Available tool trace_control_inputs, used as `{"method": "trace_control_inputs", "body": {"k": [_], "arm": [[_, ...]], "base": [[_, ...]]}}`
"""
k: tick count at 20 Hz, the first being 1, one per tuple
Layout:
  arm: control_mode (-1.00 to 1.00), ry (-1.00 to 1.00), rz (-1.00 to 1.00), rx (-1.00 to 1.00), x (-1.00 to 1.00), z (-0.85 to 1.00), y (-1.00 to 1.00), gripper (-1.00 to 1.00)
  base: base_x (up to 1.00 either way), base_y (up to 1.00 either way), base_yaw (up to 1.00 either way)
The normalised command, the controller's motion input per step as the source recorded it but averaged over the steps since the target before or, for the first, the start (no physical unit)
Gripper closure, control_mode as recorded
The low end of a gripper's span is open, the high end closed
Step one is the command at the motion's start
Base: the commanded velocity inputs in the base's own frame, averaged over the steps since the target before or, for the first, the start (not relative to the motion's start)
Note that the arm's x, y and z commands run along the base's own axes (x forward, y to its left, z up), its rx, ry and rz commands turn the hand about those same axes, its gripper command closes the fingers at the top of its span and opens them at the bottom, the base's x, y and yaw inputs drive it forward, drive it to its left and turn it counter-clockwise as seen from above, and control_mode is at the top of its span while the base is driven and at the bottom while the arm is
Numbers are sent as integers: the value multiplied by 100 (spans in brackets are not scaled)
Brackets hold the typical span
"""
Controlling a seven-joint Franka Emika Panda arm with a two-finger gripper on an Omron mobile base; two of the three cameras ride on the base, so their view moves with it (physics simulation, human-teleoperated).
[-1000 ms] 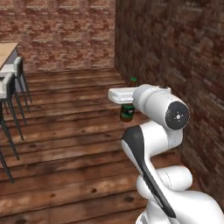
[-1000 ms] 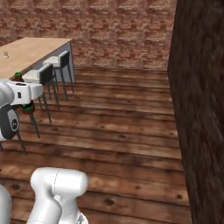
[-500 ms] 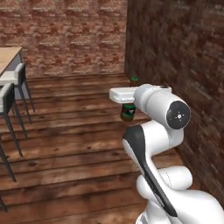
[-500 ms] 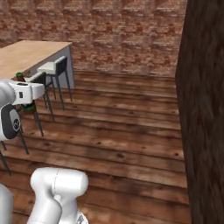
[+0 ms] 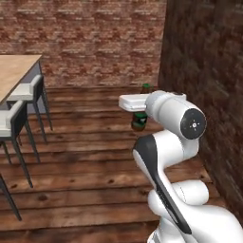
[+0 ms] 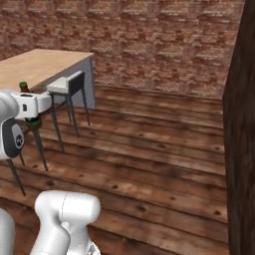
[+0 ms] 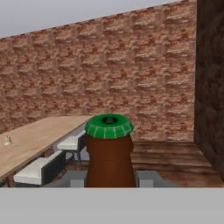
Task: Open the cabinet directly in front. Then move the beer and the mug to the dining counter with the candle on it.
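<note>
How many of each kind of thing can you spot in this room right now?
Bottle: 1
Candle: 1
Long wooden table: 1
Stools, first, second: 2
Total: 5

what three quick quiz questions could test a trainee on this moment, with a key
1. True or false: the hand is carrying the beer.
2. Multiple choice: on which surface does the candle stand? A) the wooden floor B) the dining counter C) a stool seat
3. Fill in: in the hand view, the bottle's cap is coloured ____.

Key
1. True. The bottle stands upright between the fingers, lifted clear of the floor in both base views.
2. B. It sits near the left edge of the hand view, on the light wood top.
3. Green.
</note>
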Motion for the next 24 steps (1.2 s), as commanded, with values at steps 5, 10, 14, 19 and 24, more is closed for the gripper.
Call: {"method": "trace_control_inputs", "body": {"k": [5, 10, 14, 19, 24], "arm": [[100, 0, 0, 0, 0, 0, 0, 100], [100, 0, 0, 0, 0, 0, 0, 100], [100, 0, 0, 0, 0, 0, 0, 100], [100, 0, 0, 0, 0, 0, 0, 100], [100, 0, 0, 0, 0, 0, 0, 100]], "base": [[100, -15, 35], [100, -9, 48], [100, -10, 57], [100, -25, 57], [100, -42, 52]]}}
